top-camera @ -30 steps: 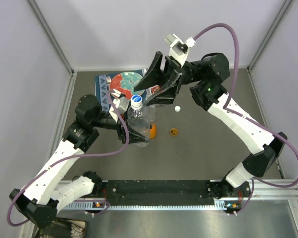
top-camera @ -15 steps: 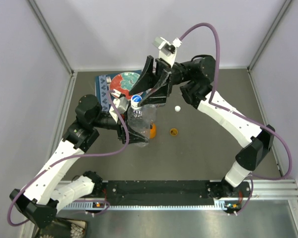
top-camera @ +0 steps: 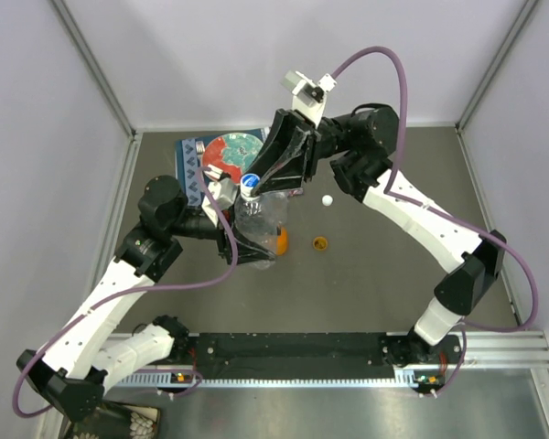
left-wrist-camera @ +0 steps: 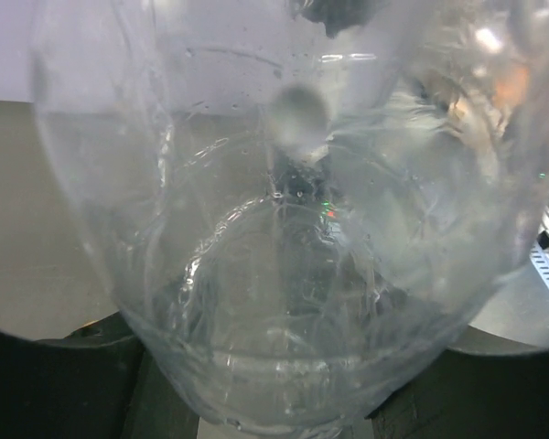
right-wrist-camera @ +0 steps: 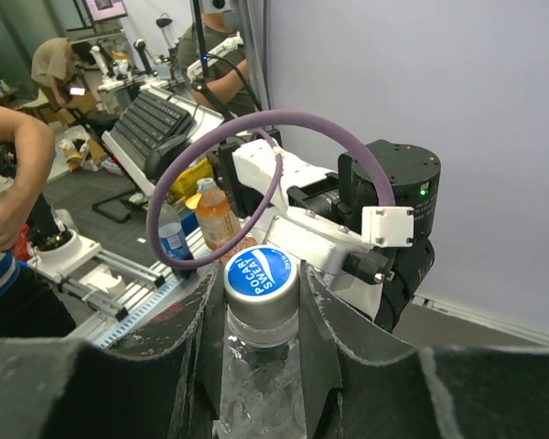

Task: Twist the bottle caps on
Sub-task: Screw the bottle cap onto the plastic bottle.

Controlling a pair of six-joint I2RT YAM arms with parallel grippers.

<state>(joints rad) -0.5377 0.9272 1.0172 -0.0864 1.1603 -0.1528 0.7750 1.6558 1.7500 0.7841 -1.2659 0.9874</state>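
A clear bottle (top-camera: 256, 219) stands upright, held low on its body by my left gripper (top-camera: 242, 242). The bottle's wall (left-wrist-camera: 274, 274) fills the left wrist view, with dark fingers (left-wrist-camera: 55, 375) at the bottom corners. Its grey cap with a blue top (right-wrist-camera: 261, 274) sits on the neck. My right gripper (right-wrist-camera: 261, 293) comes from above, and its fingers (right-wrist-camera: 201, 320) press on both sides of that cap (top-camera: 250, 182). An orange bottle (top-camera: 281, 240) stands against the clear one. Loose on the table lie an orange cap (top-camera: 321, 243) and a white cap (top-camera: 328, 199).
A red-and-teal patterned plate (top-camera: 229, 151) lies on a dark mat at the back left, just behind the bottles. Grey walls close the table on three sides, and the arms' base rail (top-camera: 293, 352) runs along the near edge.
My right gripper has swung left and down over the clear bottle, and its jaws have closed in on the cap. The left arm and the bottle have stayed put.
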